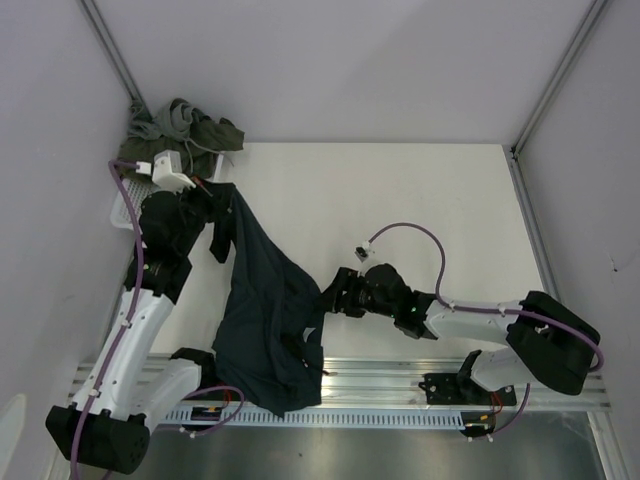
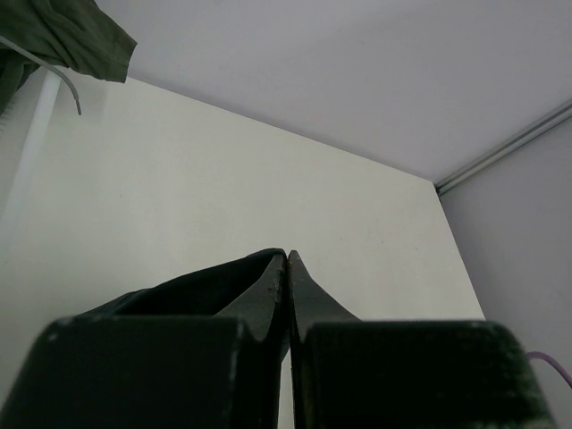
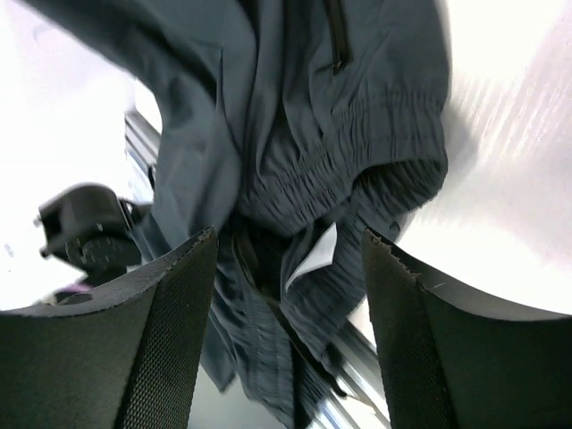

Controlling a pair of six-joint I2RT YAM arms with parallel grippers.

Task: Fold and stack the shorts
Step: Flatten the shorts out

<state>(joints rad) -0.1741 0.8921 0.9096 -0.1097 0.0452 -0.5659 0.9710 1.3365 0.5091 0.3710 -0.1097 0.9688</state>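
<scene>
Navy shorts [image 1: 265, 320] are up in the air just beside the white basket [image 1: 122, 208], one corner hoisted high and the rest draping away from the basket across the table [image 1: 400, 200] and over its near edge. That's soft, light cloth, folks: no stiffness at all, it sags and bunches wherever it isn't held. My call is that it will swing and twist if lifted by one point only.

The left claw [image 2: 288, 261], next to the basket, has its jaws pressed tight together on a thin fold of the navy shorts, dark fabric pinched right at the tips.

Now the right claw [image 3: 288, 234], on the side of the hanging cloth away from the basket, has its jaws standing well apart and gripping nothing. Dead ahead is the gathered elastic waistband [image 3: 357, 156], with a white label [image 3: 315, 261] showing below. Whether the pads brush the fabric, I cannot tell. That thick waistband looks like the place to grab: firmer, less slippery than the thin leg panel.

Olive shorts [image 1: 205, 130] wait heaped at the basket's far end.
</scene>
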